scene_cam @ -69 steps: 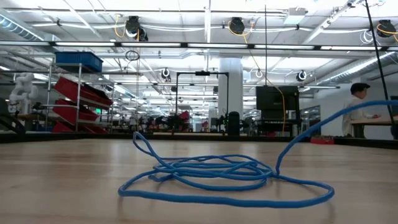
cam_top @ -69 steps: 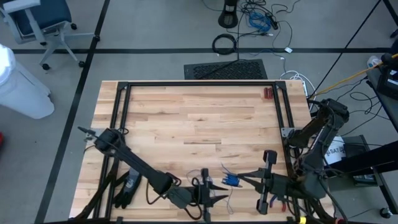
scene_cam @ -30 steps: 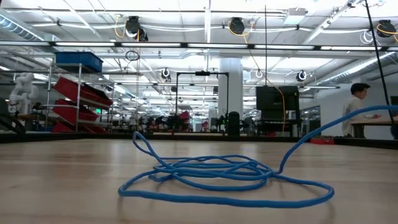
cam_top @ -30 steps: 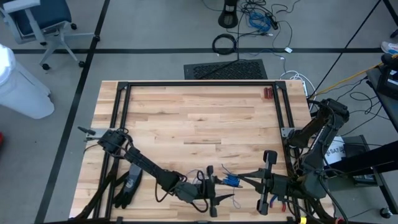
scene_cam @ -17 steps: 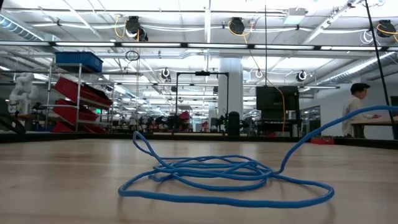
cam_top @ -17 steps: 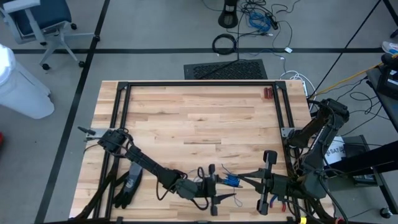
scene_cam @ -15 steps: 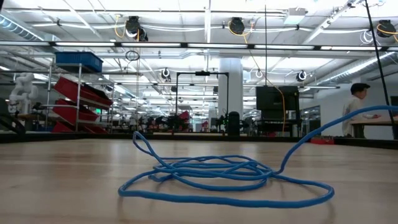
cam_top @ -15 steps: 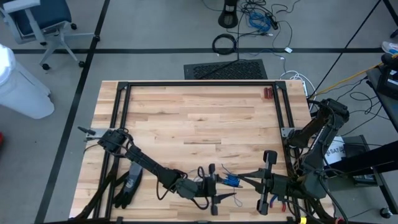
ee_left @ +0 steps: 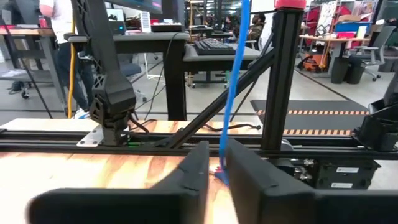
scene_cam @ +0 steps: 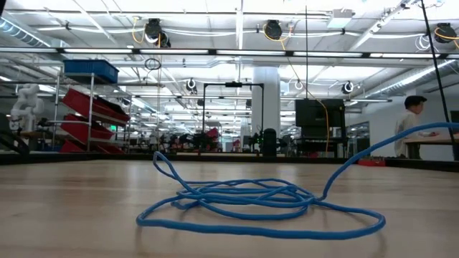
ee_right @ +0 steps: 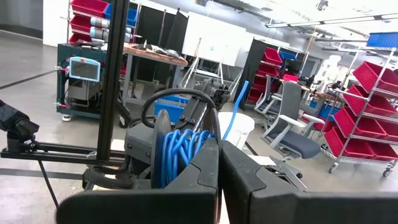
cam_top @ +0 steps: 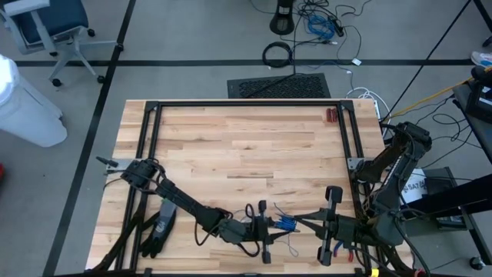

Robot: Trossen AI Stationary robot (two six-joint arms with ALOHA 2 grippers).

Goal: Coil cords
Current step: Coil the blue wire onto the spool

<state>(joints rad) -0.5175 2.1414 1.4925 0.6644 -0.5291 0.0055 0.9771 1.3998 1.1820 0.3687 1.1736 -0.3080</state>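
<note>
The blue cord shows as a small bundle (cam_top: 284,225) near the table's front edge, between my two grippers. In the low view its loose loops (scene_cam: 251,204) lie on the wood, and one strand (scene_cam: 401,140) climbs out of frame to the right. My right gripper (cam_top: 298,223) comes level from the table's right and is shut at the bundle (ee_right: 180,155). My left gripper (cam_top: 272,228) comes level from the left and is closing on a single strand (ee_left: 235,74). My left gripper has one blue strand (ee_left: 221,163) between its two fingers (ee_left: 199,168). The fingers are level, come from the table's left and lie across the strand, which runs straight up from them. My right gripper holds the wound loops of the bundle (ee_right: 186,163) at its shut fingertips (ee_right: 208,168), level from the table's right. One strand (ee_right: 235,109) rises from the loops. Which part the pads bear on is hidden by the fingers.
A black glove (cam_top: 157,231) lies at the front left beside the left arm. Red-handled pliers (cam_top: 344,251) lie under the right arm, and a small red object (cam_top: 332,115) lies at the far right. A black frame (cam_top: 246,104) borders the tabletop. A person (scene_cam: 412,122) sits in the room beyond.
My left gripper is closing on the strand next to the bundle. The loops on the table lie as before.
</note>
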